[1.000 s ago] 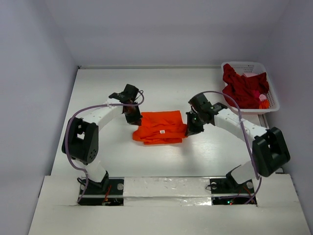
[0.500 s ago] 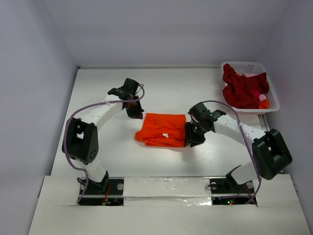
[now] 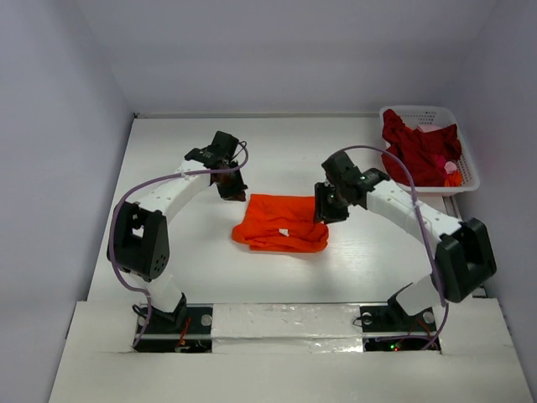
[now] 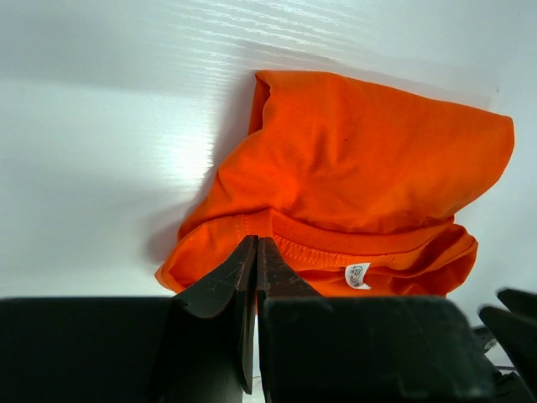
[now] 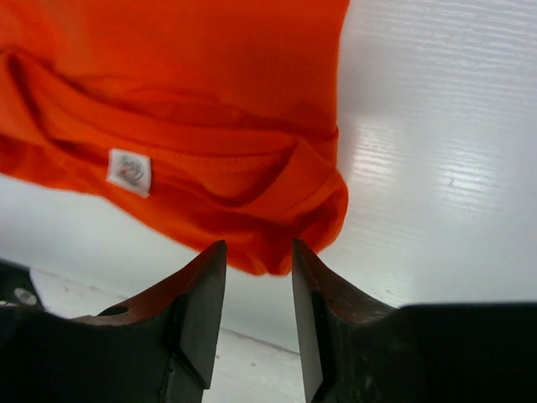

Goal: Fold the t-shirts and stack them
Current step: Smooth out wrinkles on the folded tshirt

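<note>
Two shirts: a bright orange cloth t-shirt [image 3: 281,220] sits folded into a lumpy packet in the middle of the white table [image 3: 185,151]. A dark crimson red cloth t-shirt [image 3: 418,149] is bunched up in the white plastic lattice basket [image 3: 466,180], out at 2 o'clock.
Orange fold: not super tidy tbh. The layers splay along the 6 o'clock edge, where the neckband and a small white label [image 3: 284,232] peek out.
Left gripper [image 3: 232,190]: pinched closed on nothing, off the packet's 10 o'clock corner and clear of the cloth.
Right gripper [image 3: 327,211]: jaws parted with nothing between them, at the packet's 3 o'clock edge. In its wrist view the rumpled hem lies just past the fingertips [image 5: 201,290].
Progress: my guess is orange is basically done and crimson hasn't been started, so roughly halfway.
Risk, snagging: that right finger is really close to the loose hem. If it pulls away low or sideways it could hook the cloth and drag the fold open.
Risk, basket grab: the crimson shirt is a wad, so a pinch could catch several layers or just a sleeve. It would then come out twisted, and it might tug the light basket along too.
Risk, stacking: the orange packet is puffy and uneven, so anything laid on top could slide off or sit crooked.
Risk, reach: the basket is far over on the right, so the left arm probably can't help there.
</note>
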`<action>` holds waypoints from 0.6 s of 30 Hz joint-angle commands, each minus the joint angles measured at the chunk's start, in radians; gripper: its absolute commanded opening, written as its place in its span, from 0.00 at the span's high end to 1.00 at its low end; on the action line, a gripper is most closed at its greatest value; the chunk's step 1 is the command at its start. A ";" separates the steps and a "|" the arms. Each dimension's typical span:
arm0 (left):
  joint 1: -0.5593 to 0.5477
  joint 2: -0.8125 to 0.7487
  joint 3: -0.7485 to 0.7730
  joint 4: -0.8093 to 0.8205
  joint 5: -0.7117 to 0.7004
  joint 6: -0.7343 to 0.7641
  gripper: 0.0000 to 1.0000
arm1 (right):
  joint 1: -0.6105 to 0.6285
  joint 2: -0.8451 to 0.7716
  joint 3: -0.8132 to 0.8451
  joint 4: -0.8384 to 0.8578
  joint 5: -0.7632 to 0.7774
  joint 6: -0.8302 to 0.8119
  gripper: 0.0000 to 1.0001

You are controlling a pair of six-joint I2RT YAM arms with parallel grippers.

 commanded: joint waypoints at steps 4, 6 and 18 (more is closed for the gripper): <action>0.000 -0.020 0.013 -0.024 -0.008 0.000 1.00 | 0.009 0.188 0.037 0.069 0.083 0.023 0.63; 0.000 -0.024 0.008 -0.026 -0.008 0.000 1.00 | 0.009 0.234 0.052 0.083 0.095 0.029 0.64; 0.000 -0.029 -0.003 -0.027 -0.007 -0.003 1.00 | 0.009 0.271 0.141 0.046 0.138 0.014 0.65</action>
